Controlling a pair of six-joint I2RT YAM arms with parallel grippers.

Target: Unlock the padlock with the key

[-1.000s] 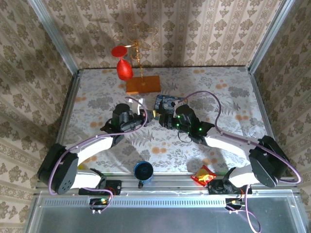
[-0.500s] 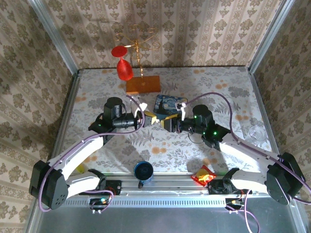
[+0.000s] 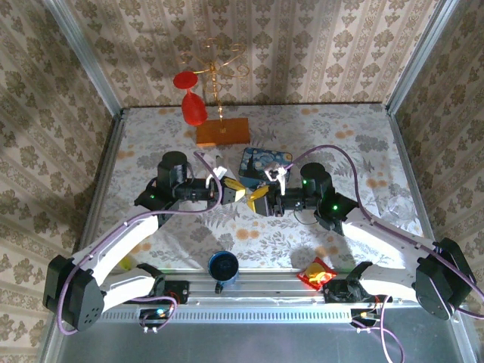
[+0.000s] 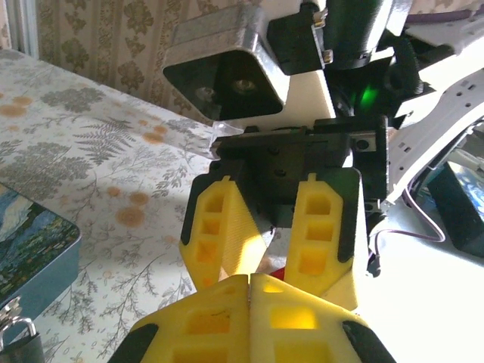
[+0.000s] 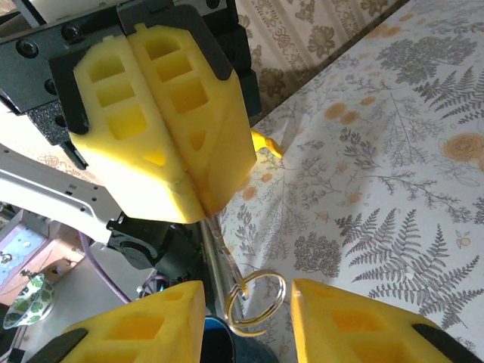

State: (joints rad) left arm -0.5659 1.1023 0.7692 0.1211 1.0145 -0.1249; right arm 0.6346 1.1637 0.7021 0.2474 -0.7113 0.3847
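My left gripper [image 3: 233, 193] is shut on the key [image 5: 227, 249]. The thin blade sticks out of its yellow fingertips [image 5: 198, 198], with a silver ring [image 5: 257, 302] at the free end. Facing it tip to tip is my right gripper [image 3: 255, 200], open, and the ring hangs between its fingers [image 5: 144, 329] touching neither. In the left wrist view my own shut gripper [image 4: 250, 278] meets the right gripper [image 4: 272, 261], whose jaws stand apart. The padlock [image 4: 17, 336], dark with a silvery shackle, lies by the blue painted tin [image 4: 30, 242].
The blue tin [image 3: 265, 160] sits just behind both grippers. A wooden base with a gold wire stand and a red ornament [image 3: 223, 131] is at the back. A blue cup [image 3: 223, 267] and a red packet [image 3: 316, 272] lie at the near edge.
Both arms have risen and turned, their grippers still tip to tip, a little nearer the front edge. The right jaws have narrowed around the key ring.
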